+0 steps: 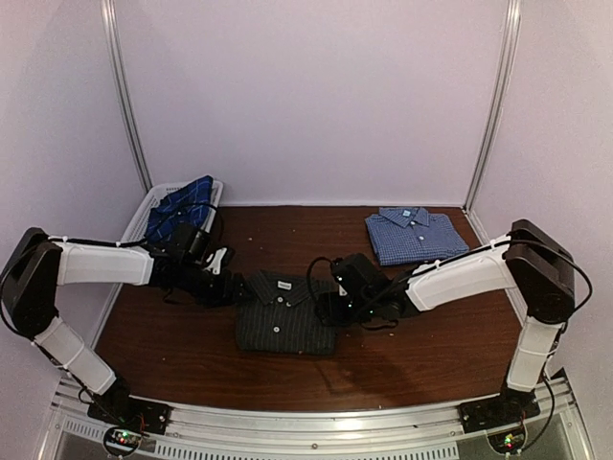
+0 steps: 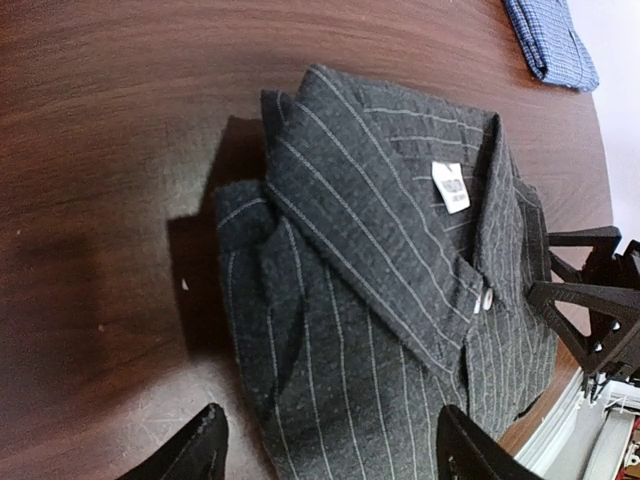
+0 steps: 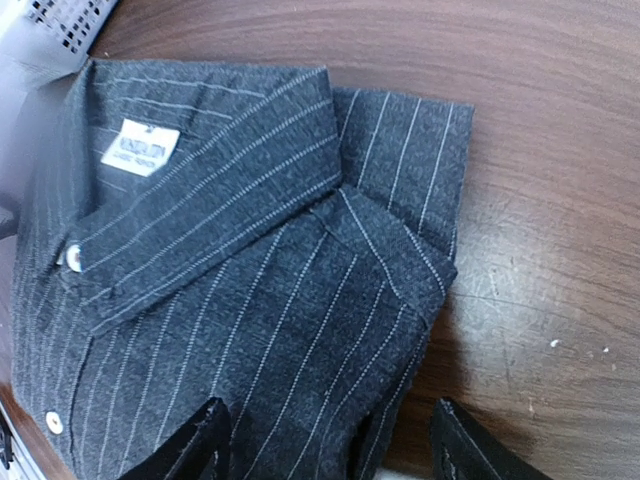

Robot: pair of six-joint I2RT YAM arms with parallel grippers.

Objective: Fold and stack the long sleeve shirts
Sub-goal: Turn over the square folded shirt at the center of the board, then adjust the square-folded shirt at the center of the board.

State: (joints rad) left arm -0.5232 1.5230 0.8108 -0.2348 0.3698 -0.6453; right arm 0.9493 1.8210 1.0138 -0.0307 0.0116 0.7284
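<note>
The charcoal-black pinstriped shirt [image 1: 284,314] lies folded on the table's middle, collar toward the back. My left gripper [image 1: 230,286] is open at its left edge; in the left wrist view [image 2: 330,455] one finger is over the table and the other over the shirt [image 2: 380,260]. My right gripper [image 1: 335,305] is open at its right edge, its jaws straddling the folded sleeve edge [image 3: 330,455] of the shirt [image 3: 230,280]. The blue-and-white check shirt [image 1: 414,233] lies folded at the back right. The navy plaid shirt [image 1: 182,206] lies in the basket.
The white mesh basket [image 1: 144,206] stands at the back left against the wall; its corner shows in the right wrist view [image 3: 70,20]. The brown table [image 1: 192,355] ends at a metal rail near the arm bases. Pale walls enclose three sides.
</note>
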